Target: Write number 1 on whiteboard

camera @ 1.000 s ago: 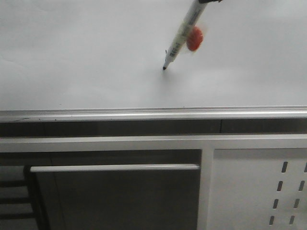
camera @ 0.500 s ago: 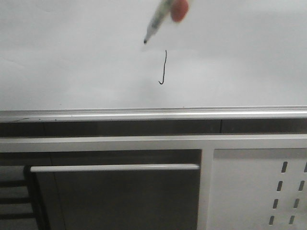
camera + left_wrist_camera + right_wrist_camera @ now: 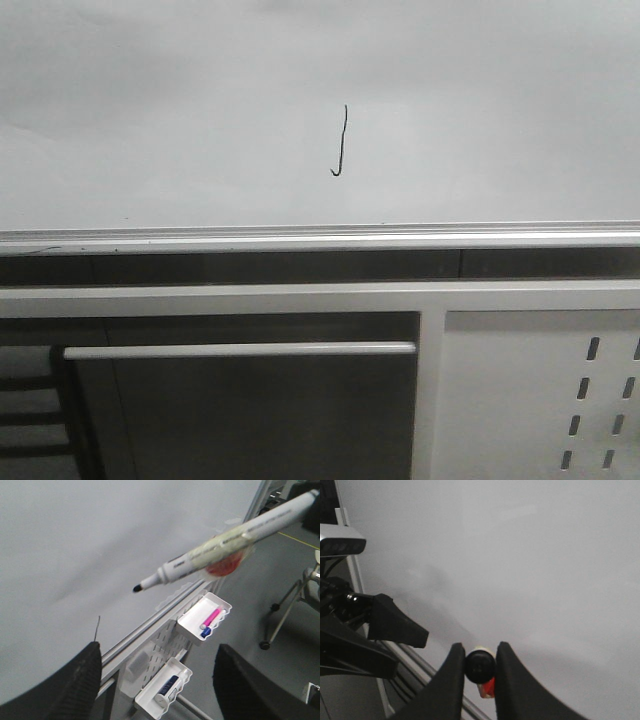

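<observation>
stroke done, marker off board

number 1 sits mid whiteboard, above its rail. right gripper clamps marker, tip clear of board. left gripper spread wide, empty. upper tray: pink + blue pens; lower tray: blue item.

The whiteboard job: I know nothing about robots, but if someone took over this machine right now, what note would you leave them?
Right end effector: shut on the marker, which is uncapped and clear of the board.
Left end effector: open, holding nothing.
The whiteboard now carries the number 1, a thin black stroke with a small hook at its foot, above the silver rail.
Done: the digit is written.
Left: probably only to put the marker away; the perforated panel's trays hold other pens.
</observation>
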